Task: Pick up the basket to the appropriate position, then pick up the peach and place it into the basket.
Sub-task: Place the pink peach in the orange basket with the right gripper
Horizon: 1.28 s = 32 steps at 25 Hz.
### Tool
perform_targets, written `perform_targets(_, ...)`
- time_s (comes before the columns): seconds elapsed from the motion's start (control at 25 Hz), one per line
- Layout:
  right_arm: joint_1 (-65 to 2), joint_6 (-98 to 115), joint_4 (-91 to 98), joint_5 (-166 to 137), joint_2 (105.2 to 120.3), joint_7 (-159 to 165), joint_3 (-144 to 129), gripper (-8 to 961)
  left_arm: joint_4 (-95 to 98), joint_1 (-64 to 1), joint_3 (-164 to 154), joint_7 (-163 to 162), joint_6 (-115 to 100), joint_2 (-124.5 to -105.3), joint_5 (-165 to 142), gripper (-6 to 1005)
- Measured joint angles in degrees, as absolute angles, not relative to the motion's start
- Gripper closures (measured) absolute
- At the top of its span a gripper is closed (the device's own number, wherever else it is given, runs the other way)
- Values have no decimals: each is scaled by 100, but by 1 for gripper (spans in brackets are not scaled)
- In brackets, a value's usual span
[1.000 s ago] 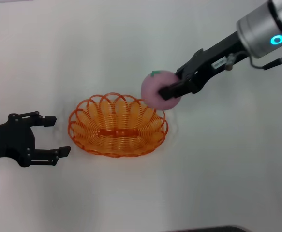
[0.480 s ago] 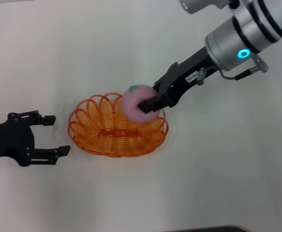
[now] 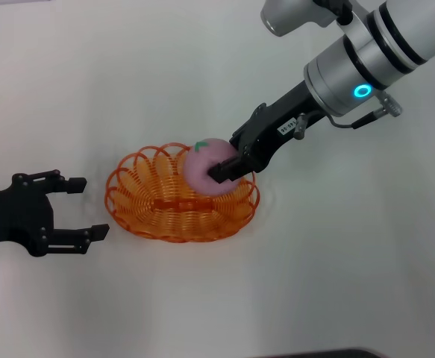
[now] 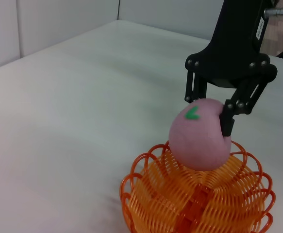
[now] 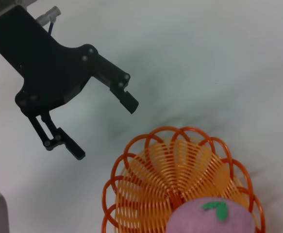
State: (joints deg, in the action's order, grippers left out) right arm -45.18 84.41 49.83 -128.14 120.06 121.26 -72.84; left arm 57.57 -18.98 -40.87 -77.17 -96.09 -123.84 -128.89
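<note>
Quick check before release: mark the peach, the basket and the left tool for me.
peach (image 3: 206, 165), head view, on its pink front face.
basket (image 3: 139, 195), head view, on the wire wall at its left side.
left tool (image 3: 80, 208), head view, midway between its open fingertips, beside the basket.

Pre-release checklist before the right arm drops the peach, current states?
1. Right gripper shut on the peach: ok.
2. Peach over the basket, inside its rim: ok, seen in head and left wrist views.
3. Peach low enough to release: cannot tell whether it touches the wires or hangs just above them.
4. Basket upright and flat on the table: ok.
5. Left gripper open, beside the basket and apart from it: ok.
6. Basket interior free of other items: ok.
</note>
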Motion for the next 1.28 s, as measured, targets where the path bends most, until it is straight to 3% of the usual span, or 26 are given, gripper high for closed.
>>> perform_targets(0.56,-4428,8428,4974,-12658,12010,11965,-7309,262,5757,-1890,-4087,-7735,-9602,-12384,-12880,125)
perform_targets(0.8,-4312,8457,5012,-12465,11982,11846,-7282,195,5757,-1890,-4075,-7759,-9605,-12378,-12875,124)
perform_targets(1.28,-3407,8727,5362,-11980,11952,10711,-6604,204,5757,-1890,-4069,-7770,-9670,-12384,-12869,124)
